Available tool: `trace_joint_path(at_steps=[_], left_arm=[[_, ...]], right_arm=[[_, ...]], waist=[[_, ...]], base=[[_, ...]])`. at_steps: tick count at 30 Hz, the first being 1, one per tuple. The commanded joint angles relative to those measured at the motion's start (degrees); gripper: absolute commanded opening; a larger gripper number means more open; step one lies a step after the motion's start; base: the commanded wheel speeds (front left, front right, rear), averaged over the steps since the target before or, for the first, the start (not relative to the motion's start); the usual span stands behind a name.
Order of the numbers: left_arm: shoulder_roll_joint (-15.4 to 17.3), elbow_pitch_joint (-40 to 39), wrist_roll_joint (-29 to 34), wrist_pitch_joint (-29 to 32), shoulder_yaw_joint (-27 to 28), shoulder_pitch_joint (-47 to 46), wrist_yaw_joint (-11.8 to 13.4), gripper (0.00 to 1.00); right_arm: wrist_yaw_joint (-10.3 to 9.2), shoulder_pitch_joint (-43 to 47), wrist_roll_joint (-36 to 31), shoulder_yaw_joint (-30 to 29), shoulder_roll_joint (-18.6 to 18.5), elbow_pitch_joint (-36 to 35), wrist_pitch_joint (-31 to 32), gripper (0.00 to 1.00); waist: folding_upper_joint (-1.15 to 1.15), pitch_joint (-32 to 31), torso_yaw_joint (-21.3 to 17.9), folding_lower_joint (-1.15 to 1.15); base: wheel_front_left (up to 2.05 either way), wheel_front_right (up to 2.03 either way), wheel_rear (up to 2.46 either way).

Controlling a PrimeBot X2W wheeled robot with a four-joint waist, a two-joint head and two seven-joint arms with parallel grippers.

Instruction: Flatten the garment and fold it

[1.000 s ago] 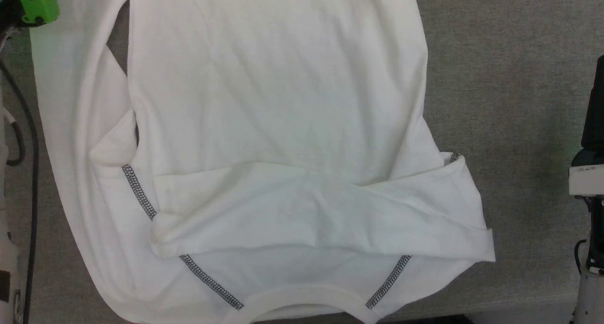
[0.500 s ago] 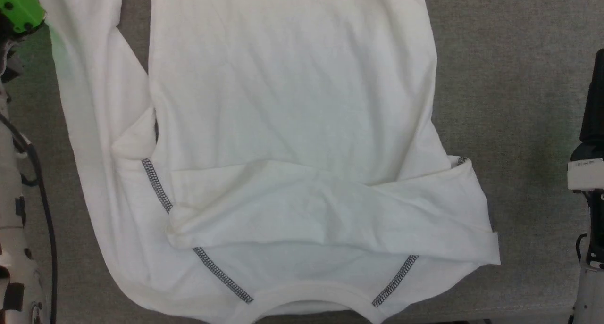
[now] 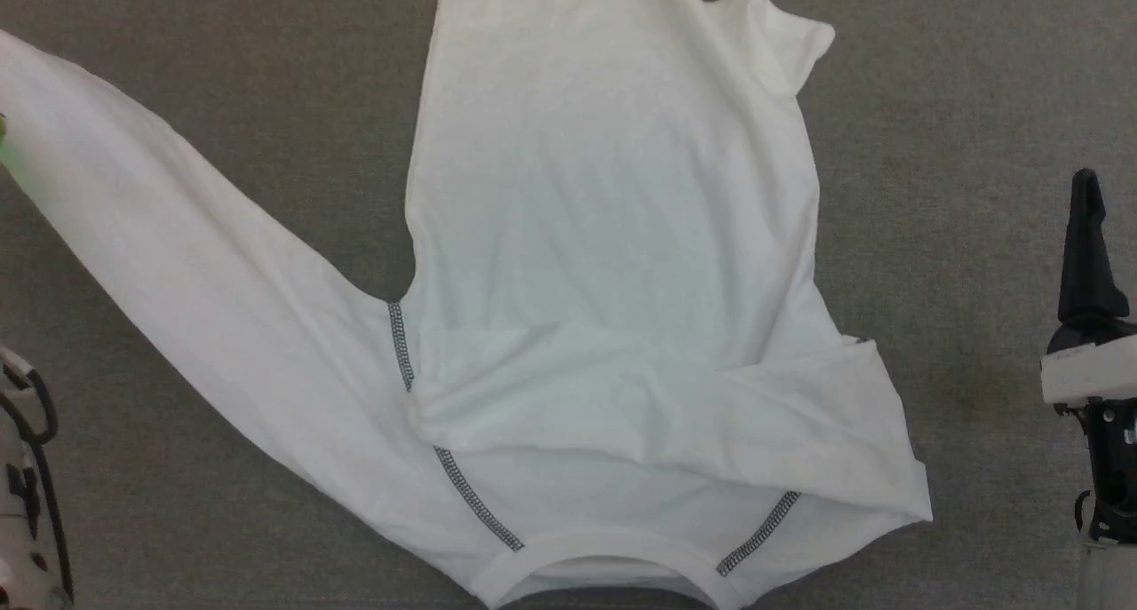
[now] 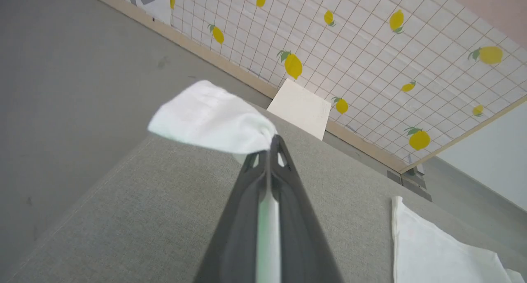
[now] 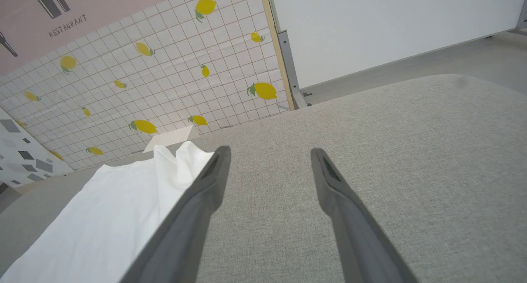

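Across the grey table point(image 3: 977, 104) the shirt point(image 3: 613, 237) lies spread out. Its collar point(image 3: 604, 552) is nearest the robot and its hem is at the far side. Beyond the table, in both wrist views, stands a tiled wall point(image 4: 370, 48) printed with lemons.

The shirt's body lies mostly flat, with soft creases. Its far right hem corner point(image 3: 782, 33) is turned up in a loose peak. The sleeve on the robot's left point(image 3: 204, 281) runs out straight and taut from the shoulder toward the far left, reaching the edge of the head view. The other sleeve point(image 3: 675, 406) is folded across the chest and lies over the body from right to left, its end near the left shoulder seam.

A flat white box point(image 4: 300, 108) leans at the foot of the wall, off the table.

The left gripper point(image 4: 275, 141) has its fingers pressed together on the cuff point(image 4: 210, 118) of the stretched sleeve, which bunches out past the fingertips above the table. The right gripper point(image 5: 269, 151) is spread wide and holds nothing. It hangs over bare table just beside the shirt's right edge, clear of the cloth.

Two dark zigzag seams point(image 3: 475, 501) slant from the shoulders down to the collar, one on each side. A third short run of stitching point(image 3: 400, 344) marks the left armpit.
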Motion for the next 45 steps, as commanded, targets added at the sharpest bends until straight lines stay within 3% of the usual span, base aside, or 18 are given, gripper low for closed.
trace_joint_path(at_steps=[1,6,11,15,18,26,32,39,40,41,45], left_arm=[[-0.76,-2.08,-0.04,-0.94,-0.63,2.24,-1.25,0.0],[-5.3,-12.06,-0.2,-0.65,-5.18,8.63,-4.09,0.0],[-12.77,-22.44,-0.11,2.07,-13.4,14.47,-4.88,0.0],[-18.85,-26.2,1.16,4.05,-21.48,17.25,-4.9,0.0],[-21.16,-25.62,2.17,5.15,-27.45,18.27,-5.07,0.0],[-23.06,-15.74,4.62,2.78,-45.62,17.72,-6.19,0.0],[-23.11,-9.68,0.69,1.48,-58.52,17.56,-6.49,0.0],[-23.12,-3.62,-3.69,4.75,-65.73,17.89,-5.96,0.0],[-23.12,-3.18,-4.61,5.79,-66.39,17.62,-5.89,0.46],[-23.12,-3.12,-5.33,6.51,-66.73,17.27,-5.87,1.0],[-23.13,-5.24,-10.51,6.92,-64.53,15.37,-5.47,1.0]], right_arm=[[-0.08,1.15,-0.01,-0.24,0.06,0.34,0.09,1.0],[-0.08,3.79,0.49,-1.07,0.06,1.22,0.33,1.0],[-0.08,5.6,0.84,-1.83,0.06,1.12,0.8,1.0],[-0.08,6.16,1.09,-1.59,0.06,1.22,1.07,1.0],[-0.08,6.1,1.39,-1.16,0.06,1.4,1.14,1.0],[-0.08,5.79,1.94,-0.59,0.06,2.19,0.54,1.0],[-0.08,5.59,2.17,-0.62,0.06,2.76,-0.05,1.0],[-0.08,5.61,2.45,-1.0,0.06,3.23,-0.8,1.0],[-0.08,5.58,2.49,-1.02,0.06,3.43,-0.92,1.0],[-0.08,5.55,2.5,-1.0,0.06,3.58,-0.94,1.0],[-0.08,5.61,2.42,-0.82,0.06,4.07,-1.05,1.0]], waist=[[0.0,-7.54,3.6,0.0],[0.0,-11.82,4.29,0.0],[0.0,-13.77,4.7,0.0],[0.0,-14.22,3.94,0.0],[0.0,-13.8,2.83,0.0],[0.0,-11.6,-1.23,0.0],[0.0,-10.43,-3.65,0.0],[0.0,-10.03,-3.58,0.0],[0.0,-10.19,-3.28,0.0],[0.0,-10.33,-3.03,0.0],[0.0,-11.28,-1.67,0.0]], base=[[0.0,0.0,0.0],[0.0,0.0,0.0],[0.0,0.0,0.0],[0.0,0.0,0.0],[0.0,0.0,0.0],[0.0,0.0,0.0],[0.0,0.0,0.0],[0.0,0.0,0.0],[0.0,0.0,0.0],[0.0,0.0,0.0],[0.0,0.0,0.0]])
